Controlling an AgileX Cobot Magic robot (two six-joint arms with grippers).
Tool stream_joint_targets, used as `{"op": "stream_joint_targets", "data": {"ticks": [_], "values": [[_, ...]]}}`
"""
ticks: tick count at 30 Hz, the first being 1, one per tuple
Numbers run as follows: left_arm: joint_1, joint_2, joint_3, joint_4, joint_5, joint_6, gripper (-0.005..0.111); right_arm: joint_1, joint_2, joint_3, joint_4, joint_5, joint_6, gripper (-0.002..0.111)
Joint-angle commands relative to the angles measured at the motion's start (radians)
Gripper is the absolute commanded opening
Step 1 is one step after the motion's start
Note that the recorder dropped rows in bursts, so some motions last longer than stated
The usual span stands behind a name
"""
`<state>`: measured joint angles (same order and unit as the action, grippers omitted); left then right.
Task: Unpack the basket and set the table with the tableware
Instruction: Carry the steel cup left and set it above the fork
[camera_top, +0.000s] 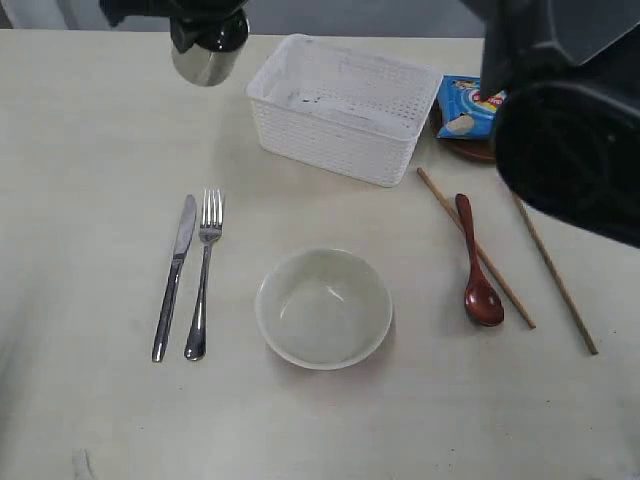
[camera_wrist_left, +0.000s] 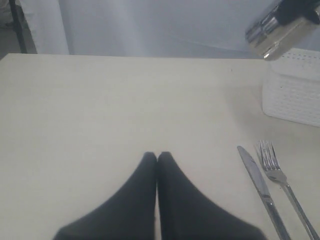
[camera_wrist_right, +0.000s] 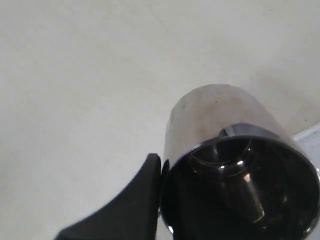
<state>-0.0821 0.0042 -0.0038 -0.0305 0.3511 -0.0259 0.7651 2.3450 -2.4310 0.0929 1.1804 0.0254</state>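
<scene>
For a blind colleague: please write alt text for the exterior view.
The right gripper holds a steel cup above a beige table, left of a white basket. Nearer the camera lie a knife, fork, cream bowl, red-brown spoon and two chopsticks; a blue chip bag rests on a brown plate beside the basket.

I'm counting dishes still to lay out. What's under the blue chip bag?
A brown plate: only its rim shows below the chip bag. The bag covers the rest, and the dark robot arm hides their right side.
</scene>
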Motion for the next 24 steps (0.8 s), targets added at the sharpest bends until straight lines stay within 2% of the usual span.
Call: {"op": "stream_joint_targets", "data": {"ticks": [1, 11, 17, 24], "values": [[0.003, -0.004, 0.004, 0.0, -0.009, 0.003, 0.0, 0.048, 0.045, -0.035, -0.078, 0.04, 0.003, -0.001], [0.003, -0.004, 0.004, 0.0, -0.009, 0.003, 0.0, 0.059, 0.16, -0.035, -0.104, 0.041, -0.011, -0.001], [0.003, -0.004, 0.004, 0.0, -0.009, 0.003, 0.0, 0.057, 0.186, -0.035, -0.164, 0.041, -0.011, -0.001], [0.003, -0.004, 0.004, 0.0, -0.009, 0.003, 0.0, 0.057, 0.194, -0.035, -0.149, 0.041, -0.017, 0.0]]}}
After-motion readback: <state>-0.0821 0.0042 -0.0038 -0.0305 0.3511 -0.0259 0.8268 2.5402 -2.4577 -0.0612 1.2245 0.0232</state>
